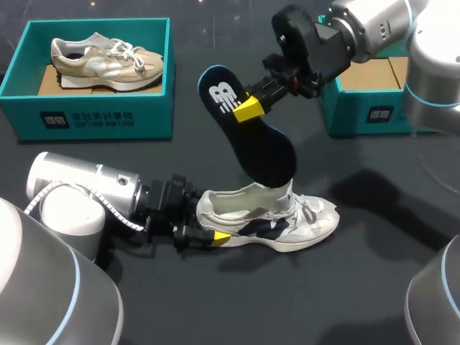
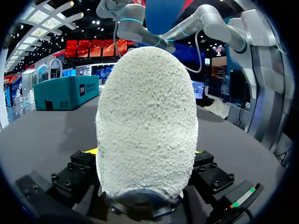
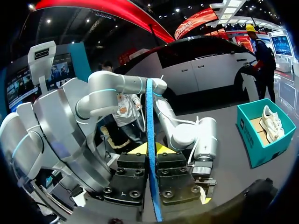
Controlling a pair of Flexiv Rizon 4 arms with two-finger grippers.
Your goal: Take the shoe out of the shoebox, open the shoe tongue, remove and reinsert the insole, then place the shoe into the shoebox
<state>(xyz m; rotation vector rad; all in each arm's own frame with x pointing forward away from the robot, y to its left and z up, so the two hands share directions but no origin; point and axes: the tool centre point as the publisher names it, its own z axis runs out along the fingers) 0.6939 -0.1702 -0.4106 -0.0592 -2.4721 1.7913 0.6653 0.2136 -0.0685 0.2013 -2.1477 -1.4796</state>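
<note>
— Shoe (image 1: 277, 219): noted standing on its sole on the bench (image 1: 345, 302), toe toward the right arm's side, outside either box. How is it held?
— Heel is gripped by the left jaws, closed on it from both sides, low by the bench. In the left wrist view the heel is seen filling the space between the fingers.
— And the insole?
— Insole (image 1: 248, 136) is pinched by the right jaws around its heel half and held up steeply. Its front end is hanging in the air above the shoe, clear of the opening. In the right wrist view it is seen edge-on, clamped flat between both fingers.
— Step in hand?
— Judged to be the insole's passage out of or into the shoe. Out or in cannot be told from one moment.
— What is called for?
— The heel is to be pinned firmly so the shoe is not dragged or tipped. The insole is best moved along its own length, in line with the shoe, never sideways. If it is going in, the angle should be lowered as the front slides toward the toe, so that it is not buckled. The right fingers are best held clear of the collar.
— Risks?
— Front end folded under; heel lifted.
— Boxes?
— One teal box (image 1: 345, 115) is partly hidden behind the right arm. A second box (image 1: 151, 115) at far left is occupied by another shoe (image 1: 108, 61).
</note>
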